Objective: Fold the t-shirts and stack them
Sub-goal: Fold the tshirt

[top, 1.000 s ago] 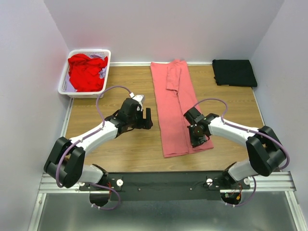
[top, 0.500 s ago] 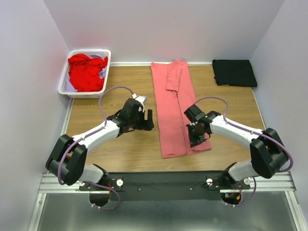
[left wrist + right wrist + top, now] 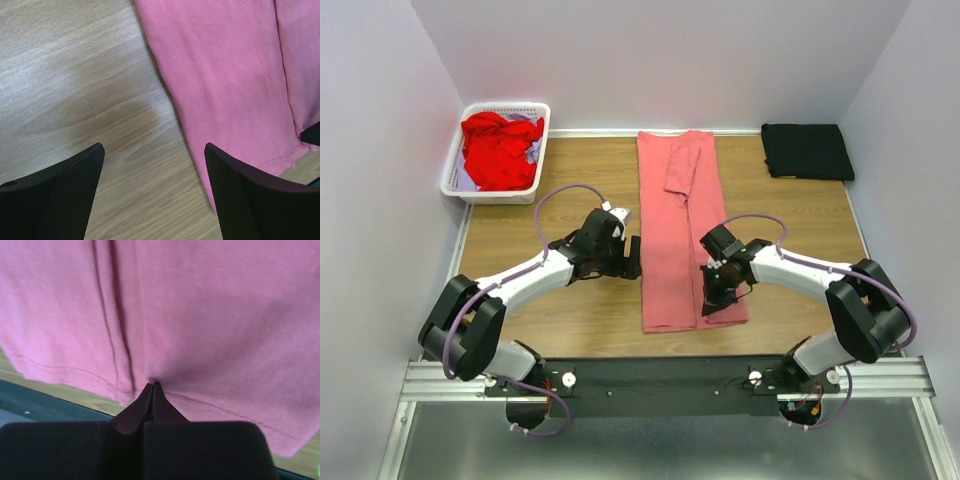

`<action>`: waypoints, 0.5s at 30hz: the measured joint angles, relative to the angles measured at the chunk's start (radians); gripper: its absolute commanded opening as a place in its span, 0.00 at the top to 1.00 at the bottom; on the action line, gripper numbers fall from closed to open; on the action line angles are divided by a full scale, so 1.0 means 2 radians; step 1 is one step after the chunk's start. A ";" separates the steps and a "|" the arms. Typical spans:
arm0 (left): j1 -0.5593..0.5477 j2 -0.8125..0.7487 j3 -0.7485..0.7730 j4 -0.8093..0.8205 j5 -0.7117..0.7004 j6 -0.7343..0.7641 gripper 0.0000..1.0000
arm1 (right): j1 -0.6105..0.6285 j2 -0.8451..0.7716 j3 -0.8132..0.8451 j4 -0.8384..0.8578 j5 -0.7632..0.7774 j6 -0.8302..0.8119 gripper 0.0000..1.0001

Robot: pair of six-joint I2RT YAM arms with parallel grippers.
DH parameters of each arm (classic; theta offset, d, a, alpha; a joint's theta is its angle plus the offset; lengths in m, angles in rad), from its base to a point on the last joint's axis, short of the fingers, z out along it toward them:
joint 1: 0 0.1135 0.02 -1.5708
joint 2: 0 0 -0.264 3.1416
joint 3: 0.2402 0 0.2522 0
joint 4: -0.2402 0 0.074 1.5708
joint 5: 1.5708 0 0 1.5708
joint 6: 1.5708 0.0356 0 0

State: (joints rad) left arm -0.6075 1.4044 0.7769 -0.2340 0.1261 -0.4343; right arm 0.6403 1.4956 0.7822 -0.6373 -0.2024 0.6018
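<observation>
Upper left of the frame, the white basket (image 3: pixel 455 172) held the bright red t-shirt (image 3: pixel 500 150) in a crumpled heap, waiting its turn I guess. Moving right, the left tool (image 3: pixel 630 257) hovered over bare tabletop (image 3: pixel 550 320) just beside the left edge of the salmon-pink t-shirt (image 3: pixel 670 230). Its fingers were spread wide and gripping nothing, probably lined up to take that side.

The pink shirt lay in the middle as a long narrow strip running top to bottom, sides already folded in. At its lower right, near the hem, the right tool (image 3: pixel 713 298) was clamped shut on a pinch of the cloth. That looked like the hold you'd want for lifting the bottom up and over. Couldn't tell from the wrist view if it caught one layer or both.

Upper right, the black t-shirt (image 3: pixel 807 150) sat folded in the corner, likely the start of the stack.
</observation>
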 measured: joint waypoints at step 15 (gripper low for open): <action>-0.005 -0.003 -0.006 -0.030 0.004 -0.008 0.48 | 0.034 0.042 0.017 0.048 -0.050 0.035 0.99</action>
State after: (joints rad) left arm -0.6182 1.3991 0.7643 -0.2932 0.1349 -0.4507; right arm 0.7082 1.5787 0.8165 -0.5415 -0.3023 0.6727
